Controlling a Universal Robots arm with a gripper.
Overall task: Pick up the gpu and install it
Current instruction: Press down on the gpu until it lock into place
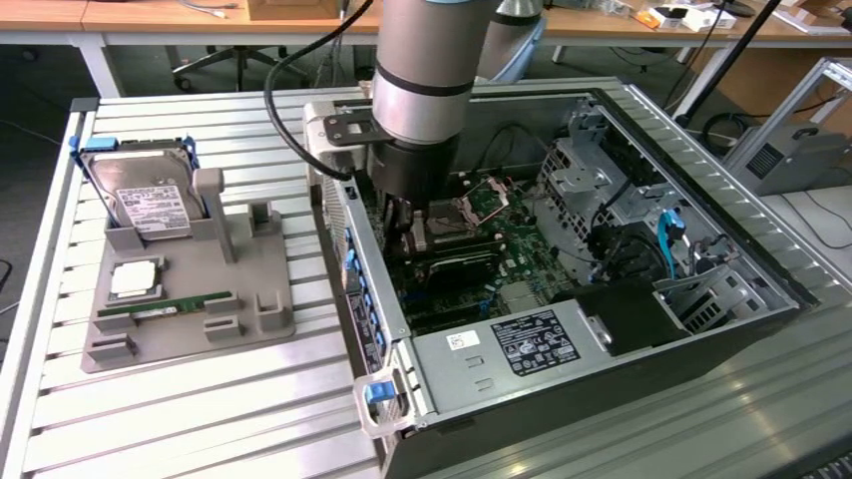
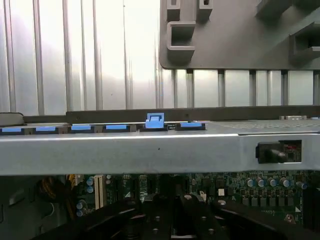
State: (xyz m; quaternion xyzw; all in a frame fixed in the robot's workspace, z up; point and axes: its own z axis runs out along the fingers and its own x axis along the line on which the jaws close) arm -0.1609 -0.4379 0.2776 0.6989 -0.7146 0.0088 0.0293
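Gripper [image 1: 415, 228] reaches down inside open computer case [image 1: 745, 249], over motherboard [image 1: 513, 261], fingers pressed together (whether anything sits between them cannot be told). Gpu [image 1: 460, 261], dark flat card, lies on motherboard directly below gripper, just toward exterior view's right of fingertips. Contact unclear.

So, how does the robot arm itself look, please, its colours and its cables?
The arm is a round grey-silver tube with a dark band. A black cable loops beside it, a black bracket sits below, and the tool is black.
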